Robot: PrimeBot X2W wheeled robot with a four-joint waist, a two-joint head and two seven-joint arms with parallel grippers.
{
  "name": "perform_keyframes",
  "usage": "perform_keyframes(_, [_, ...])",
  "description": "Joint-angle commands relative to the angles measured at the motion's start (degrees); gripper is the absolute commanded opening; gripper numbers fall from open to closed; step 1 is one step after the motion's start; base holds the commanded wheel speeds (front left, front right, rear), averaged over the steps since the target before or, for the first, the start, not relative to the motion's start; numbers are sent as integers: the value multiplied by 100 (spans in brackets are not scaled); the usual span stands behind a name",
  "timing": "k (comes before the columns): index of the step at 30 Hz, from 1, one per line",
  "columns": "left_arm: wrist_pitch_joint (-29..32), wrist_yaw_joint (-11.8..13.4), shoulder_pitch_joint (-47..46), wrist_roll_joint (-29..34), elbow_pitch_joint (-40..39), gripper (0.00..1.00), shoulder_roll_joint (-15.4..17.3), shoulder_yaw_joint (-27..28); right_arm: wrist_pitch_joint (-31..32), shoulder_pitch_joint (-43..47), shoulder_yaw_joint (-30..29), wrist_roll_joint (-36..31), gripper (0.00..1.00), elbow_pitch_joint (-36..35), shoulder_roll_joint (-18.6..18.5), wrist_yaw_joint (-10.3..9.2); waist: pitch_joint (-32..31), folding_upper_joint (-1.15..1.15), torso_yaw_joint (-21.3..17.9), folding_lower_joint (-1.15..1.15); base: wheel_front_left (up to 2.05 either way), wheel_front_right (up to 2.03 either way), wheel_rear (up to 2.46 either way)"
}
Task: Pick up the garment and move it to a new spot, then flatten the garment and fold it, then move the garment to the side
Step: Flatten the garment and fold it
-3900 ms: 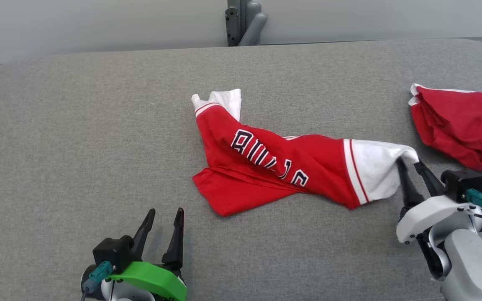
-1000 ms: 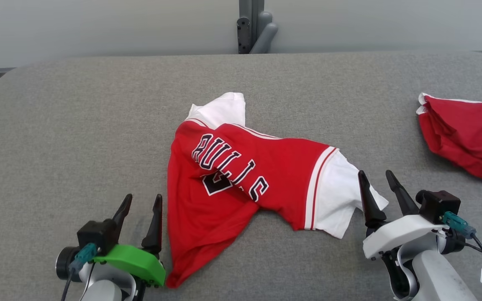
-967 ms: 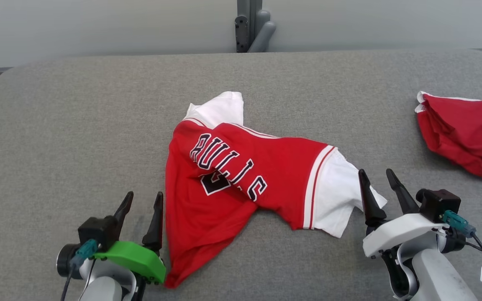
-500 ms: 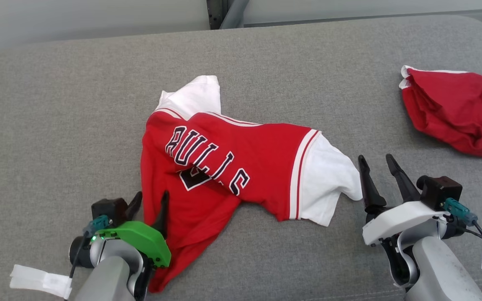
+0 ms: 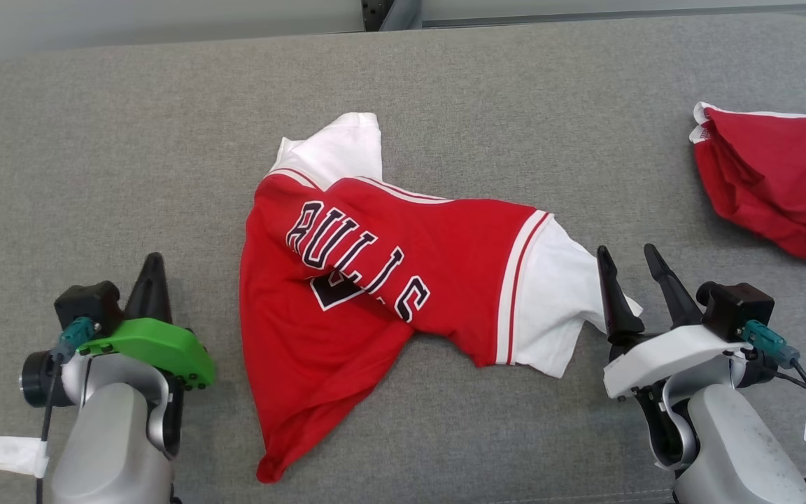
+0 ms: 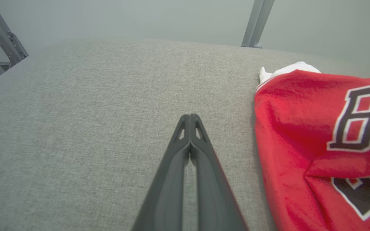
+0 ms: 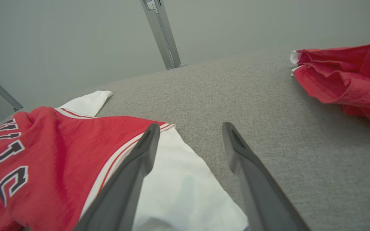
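The garment is a red jersey with white sleeves and dark lettering, lying crumpled and partly folded over itself in the middle of the grey padded table. My left gripper rests on the table to the garment's left, apart from it, shut with nothing in it. In the left wrist view the left gripper has its fingers pressed together, and the garment lies to their right. My right gripper stands open at the edge of the garment's right white sleeve. In the right wrist view the right gripper has its left finger over that sleeve.
A second red cloth lies bunched at the table's far right, also seen in the right wrist view. Grey metal posts stand behind the table's far edge. Bare table stretches to the left and behind the garment.
The left gripper has shut and moved left, away from the garment's lower left edge, holding nothing. The right gripper has stayed open at the sleeve. The head camera has shifted a little.
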Motion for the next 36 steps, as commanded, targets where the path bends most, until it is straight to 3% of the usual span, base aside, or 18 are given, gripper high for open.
perform_keyframes(1, [3,-66,44,35,2,0,-65,-14,-17,-42,-1,-18,100,-12,-16,-7,11,0,37,-1,0,0,0])
perform_keyframes(8, [3,-395,138,49,54,0,-405,-115,-17,-95,78,-16,100,22,3,-7,-7,0,70,-1,0,0,0])
perform_keyframes(9, [3,-420,168,9,113,44,-439,-156,-17,-93,89,-13,100,25,9,-7,-15,0,63,-1,0,0,0])
perform_keyframes(10, [3,-436,182,-29,200,100,-471,-214,-17,-85,98,-4,100,32,7,-7,-24,0,53,-1,0,0,0])
perform_keyframes(18, [3,-481,-86,-187,904,99,-564,-694,-17,-58,157,49,100,73,-22,-7,-27,0,-128,-1,0,0,0])
perform_keyframes(19, [3,-481,-114,-193,952,27,-567,-725,-17,-60,150,49,100,74,-33,-7,-22,0,-145,-1,0,0,0])
perform_keyframes(20, [3,-482,-138,-192,981,0,-568,-735,-17,-61,141,51,100,76,-38,-7,-21,0,-159,-1,0,0,0])
perform_keyframes(27, [3,-280,-242,-57,1001,0,-335,-497,-17,28,72,24,100,82,-23,-7,-88,0,-145,-1,0,0,0])
perform_keyframes(34, [3,216,-94,281,25,0,-40,80,-17,-6,80,-7,100,26,-3,-7,-113,0,-1,-1,0,0,0])
perform_keyframes(35, [3,199,-34,341,19,18,-33,89,-17,-31,113,0,100,23,-10,-7,-111,0,19,-1,0,0,0])
perform_keyframes(36, [3,170,3,372,61,100,-56,86,-18,-64,146,5,100,14,-15,-7,-105,0,41,-1,0,0,0])
